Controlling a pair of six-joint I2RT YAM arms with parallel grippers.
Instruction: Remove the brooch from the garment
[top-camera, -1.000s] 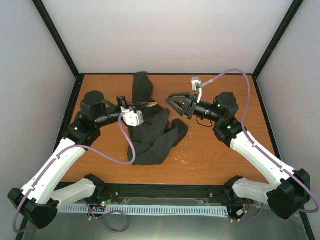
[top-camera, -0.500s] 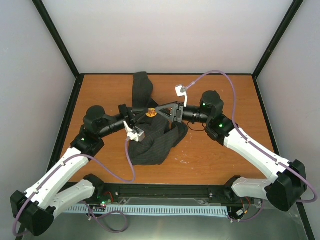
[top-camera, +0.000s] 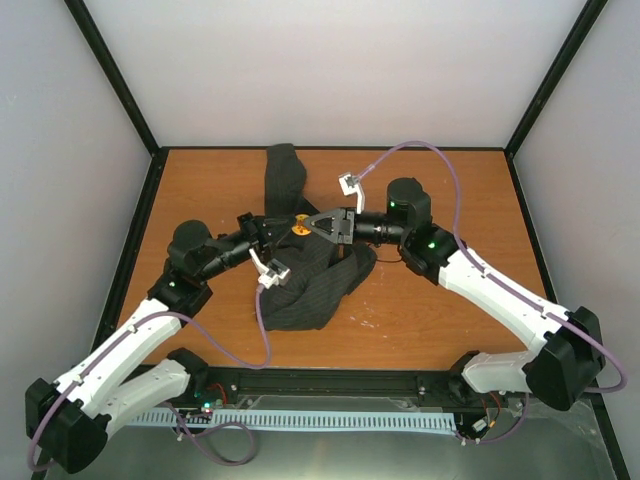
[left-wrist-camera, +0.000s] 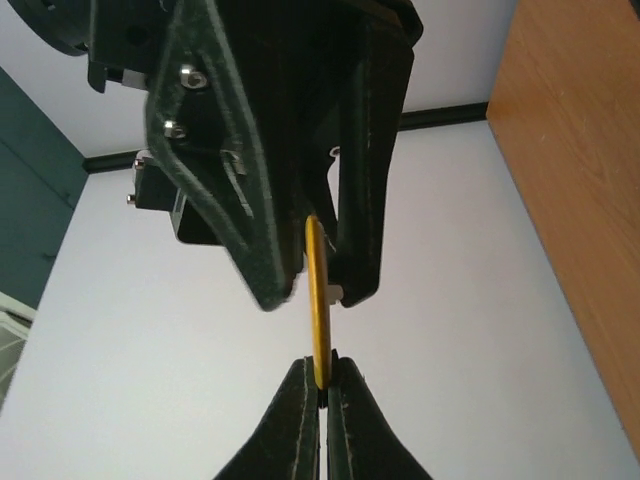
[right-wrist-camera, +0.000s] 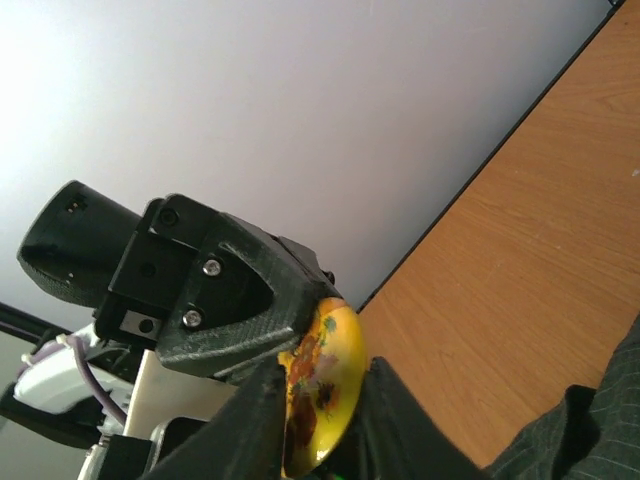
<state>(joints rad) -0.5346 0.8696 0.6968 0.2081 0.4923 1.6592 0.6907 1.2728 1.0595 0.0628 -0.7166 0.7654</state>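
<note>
The brooch (top-camera: 300, 229) is a small yellow disc with a flower pattern (right-wrist-camera: 325, 385), held above the dark pinstriped garment (top-camera: 310, 285). My left gripper (top-camera: 289, 229) is shut on its lower edge, and the left wrist view shows the brooch (left-wrist-camera: 317, 300) edge-on with the left gripper (left-wrist-camera: 320, 385) pinching it. My right gripper (top-camera: 313, 226) comes in from the right, its two fingers standing close on either side of the disc's upper part; one finger (left-wrist-camera: 268, 285) shows a thin gap beside the disc. In the right wrist view the right gripper (right-wrist-camera: 320, 372) flanks the brooch.
The garment lies crumpled in the middle of the orange-brown table (top-camera: 440, 300), one sleeve reaching toward the back wall (top-camera: 283, 170). A corner of dark cloth (right-wrist-camera: 590, 430) shows below the right gripper. Black frame posts and white walls enclose the table.
The right arm has swung left up to the brooch and its jaws have narrowed around it. The left arm turned to hold the brooch up and is still moving slowly.
</note>
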